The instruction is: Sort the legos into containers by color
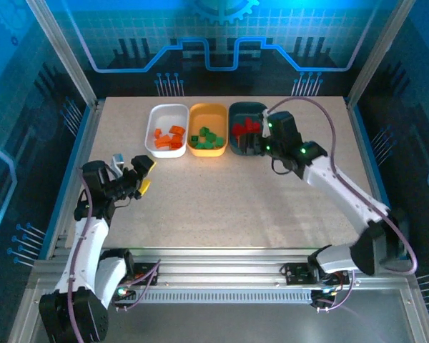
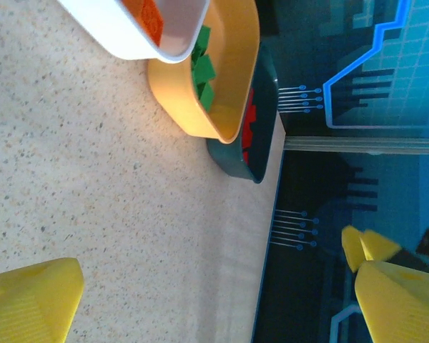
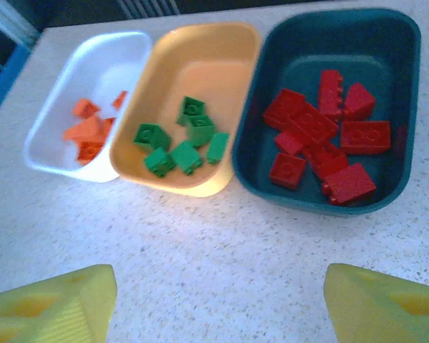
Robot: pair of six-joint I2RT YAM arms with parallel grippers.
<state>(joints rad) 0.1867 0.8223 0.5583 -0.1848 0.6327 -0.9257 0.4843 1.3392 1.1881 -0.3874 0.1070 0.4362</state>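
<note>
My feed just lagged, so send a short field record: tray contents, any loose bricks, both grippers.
white tray: orange bricks
yellow tray: green bricks
teal tray: red bricks
loose bricks: every brick in view lies in a tray
left gripper: open, empty, above bare table
right gripper: open, empty, facing the trays from the near side
</note>
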